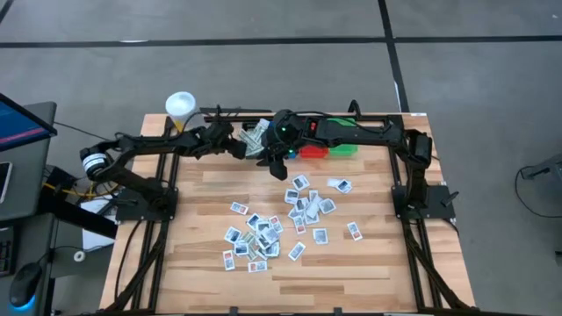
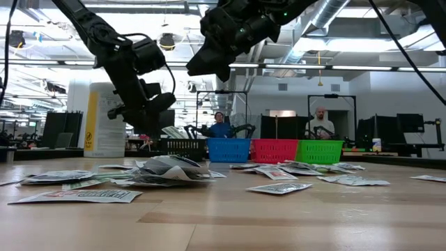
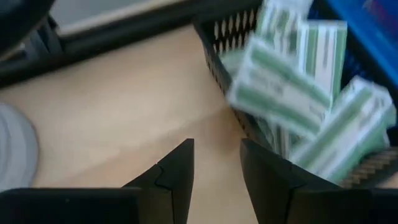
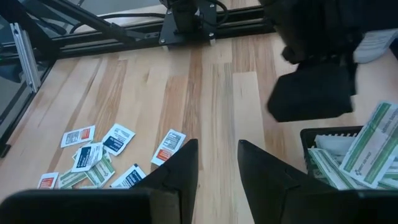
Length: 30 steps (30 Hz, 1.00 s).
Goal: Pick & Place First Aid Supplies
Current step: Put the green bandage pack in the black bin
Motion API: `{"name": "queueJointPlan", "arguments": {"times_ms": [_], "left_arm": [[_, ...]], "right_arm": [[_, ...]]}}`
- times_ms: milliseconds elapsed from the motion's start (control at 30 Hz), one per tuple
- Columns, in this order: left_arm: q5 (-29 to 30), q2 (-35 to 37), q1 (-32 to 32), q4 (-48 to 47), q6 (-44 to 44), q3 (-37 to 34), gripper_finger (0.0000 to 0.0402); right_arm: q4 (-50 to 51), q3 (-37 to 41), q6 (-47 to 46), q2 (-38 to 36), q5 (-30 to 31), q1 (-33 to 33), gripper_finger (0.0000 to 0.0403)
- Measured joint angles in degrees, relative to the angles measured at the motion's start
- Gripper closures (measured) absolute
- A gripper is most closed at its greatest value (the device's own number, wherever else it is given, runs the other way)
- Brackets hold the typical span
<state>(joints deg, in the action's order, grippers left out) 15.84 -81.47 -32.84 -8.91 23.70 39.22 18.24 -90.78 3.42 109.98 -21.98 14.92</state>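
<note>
Here, green-striped packets [image 3: 292,81] carry unreadable print.

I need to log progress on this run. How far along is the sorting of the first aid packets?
Done: green-striped packets already fill the black bin.
In hand: nothing. The left end effector and right end effector are both open and empty, up by the bins.
Left: dozens of loose packets lie scattered on the table, so most remains.
</note>
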Motion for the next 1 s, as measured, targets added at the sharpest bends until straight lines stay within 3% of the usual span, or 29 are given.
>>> {"name": "queueJointPlan", "arguments": {"times_ms": [167,400,500,633,733,933,1000], "left_arm": [[-1.7,0.0,-2.4,9.1,-4.3,0.0,0.0271],[-12.2,-3.8,-2.3,24.7,-5.0,0.0,0.0271],[-15.6,-5.3,-1.6,28.0,-6.5,0.0,0.0271],[-15.8,-4.3,-1.2,27.5,-9.2,0.0,0.0271],[-11.5,-1.1,-1.1,24.6,-8.2,0.1,0.0271],[5.2,6.5,-0.1,12.1,-7.0,0.1,0.0271],[7.2,7.9,-0.1,8.8,-6.0,0.1,0.0271]], "right_arm": [[-0.5,0.0,0.0,0.0,0.0,0.2,0.0295],[-1.0,0.0,0.0,0.0,0.0,0.2,0.0295],[-1.0,0.0,0.0,0.0,0.0,0.2,0.0295],[-0.6,0.0,0.0,0.0,0.0,0.2,0.0295],[0.2,0.0,0.0,0.0,0.0,0.2,0.0295],[0.6,0.0,0.0,0.0,0.0,0.2,0.0295],[0.3,0.0,0.1,0.0,0.0,0.3,0.0295]]}}
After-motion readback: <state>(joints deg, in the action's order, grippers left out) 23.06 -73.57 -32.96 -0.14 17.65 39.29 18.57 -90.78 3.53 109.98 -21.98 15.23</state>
